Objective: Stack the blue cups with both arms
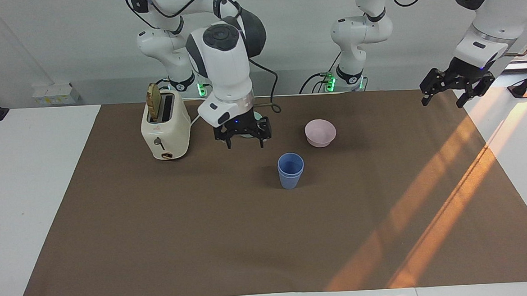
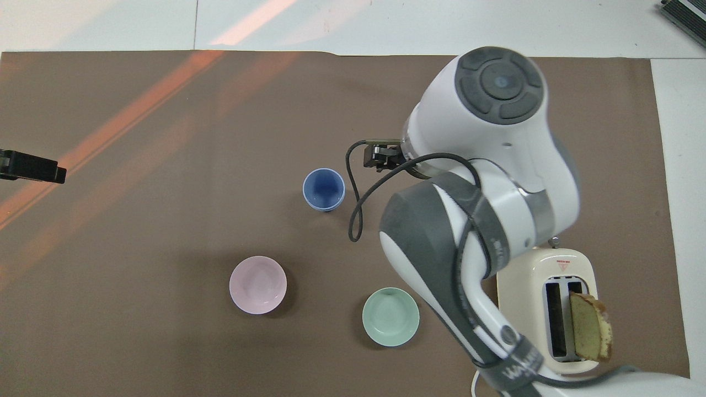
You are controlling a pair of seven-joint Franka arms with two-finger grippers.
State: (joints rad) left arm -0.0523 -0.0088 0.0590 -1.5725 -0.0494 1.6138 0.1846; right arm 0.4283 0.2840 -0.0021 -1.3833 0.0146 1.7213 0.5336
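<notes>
Right arm strap (image 2: 513, 370): white lettering, partly hidden, unreadable. Toaster (image 2: 562, 266): small red triangle label, text illegible. Nothing else lettered.

A cream toaster (image 1: 165, 126) holding toast (image 1: 154, 100), a pink bowl (image 1: 320, 133), a mint bowl (image 2: 390, 316).

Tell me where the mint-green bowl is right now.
In the overhead view, the mint-green bowl sits on the mat beside the pink bowl, toward the toaster, nearer the robots than the blue cups.
</notes>
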